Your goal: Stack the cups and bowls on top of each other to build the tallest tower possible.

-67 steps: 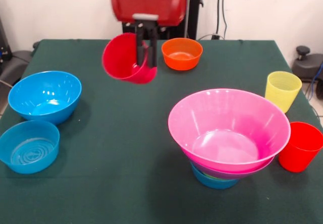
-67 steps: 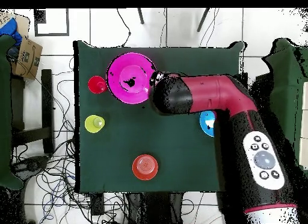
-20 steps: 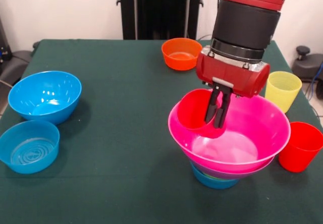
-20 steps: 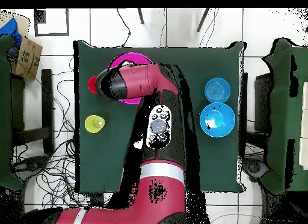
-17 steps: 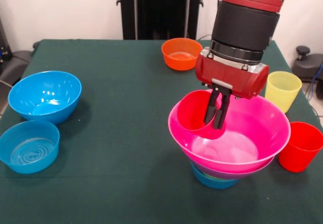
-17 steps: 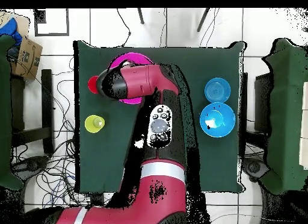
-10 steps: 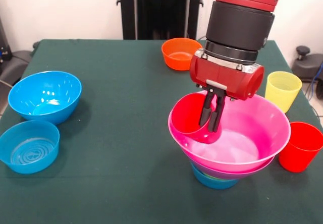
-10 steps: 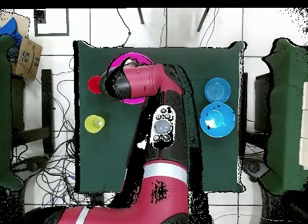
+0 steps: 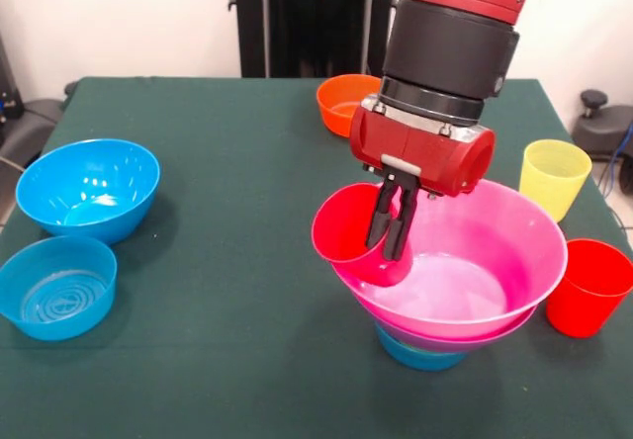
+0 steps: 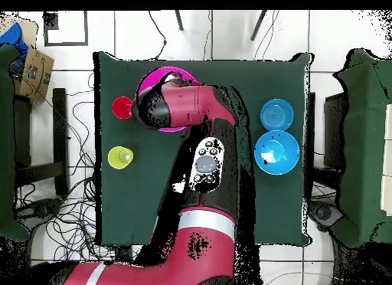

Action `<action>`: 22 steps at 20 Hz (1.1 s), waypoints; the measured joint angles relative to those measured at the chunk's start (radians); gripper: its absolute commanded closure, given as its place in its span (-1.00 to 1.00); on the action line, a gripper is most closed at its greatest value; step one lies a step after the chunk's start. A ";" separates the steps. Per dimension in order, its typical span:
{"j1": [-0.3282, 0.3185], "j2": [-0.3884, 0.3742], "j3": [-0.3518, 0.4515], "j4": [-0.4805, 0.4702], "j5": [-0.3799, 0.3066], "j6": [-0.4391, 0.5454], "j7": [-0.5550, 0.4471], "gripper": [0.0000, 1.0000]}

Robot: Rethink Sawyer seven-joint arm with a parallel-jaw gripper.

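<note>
green table cloth (image 9: 237,212), cardboard box (image 10: 31,73), floor cables (image 10: 69,221)

Dark green table (image 9: 198,251) w/ cloth-like top. Behind it a plain pale wall (image 9: 119,19) and a black upright stand (image 9: 307,19) – cables hang at wall right. Overhead: white tiled floor (image 10: 230,33), tangled black cables (image 10: 73,205) left of table, cardboard box (image 10: 34,73) top left.
</note>
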 measured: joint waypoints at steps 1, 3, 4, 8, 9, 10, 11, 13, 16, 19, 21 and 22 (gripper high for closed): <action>0.005 0.003 -0.006 0.000 0.003 -0.004 0.000 1.00; 0.019 0.013 -0.024 0.000 0.014 -0.014 0.000 1.00; 0.026 0.017 -0.030 0.000 0.021 -0.017 0.000 1.00; 0.049 0.030 -0.050 0.000 0.044 -0.024 0.000 1.00; 0.054 0.033 -0.055 0.000 0.050 -0.024 0.000 1.00; 0.066 0.041 -0.066 0.000 0.065 -0.024 0.000 1.00; 0.073 0.046 -0.074 0.000 0.073 -0.024 0.000 1.00; 0.082 0.051 -0.082 0.000 0.082 -0.024 0.000 1.00; 0.104 0.064 -0.102 0.000 0.103 -0.024 0.000 1.00; 0.131 0.073 -0.126 0.000 0.128 -0.024 0.000 1.00; 0.155 0.080 -0.153 0.000 0.152 -0.026 0.000 -1.00; 0.160 0.082 -0.159 0.000 0.156 -0.028 0.000 -1.00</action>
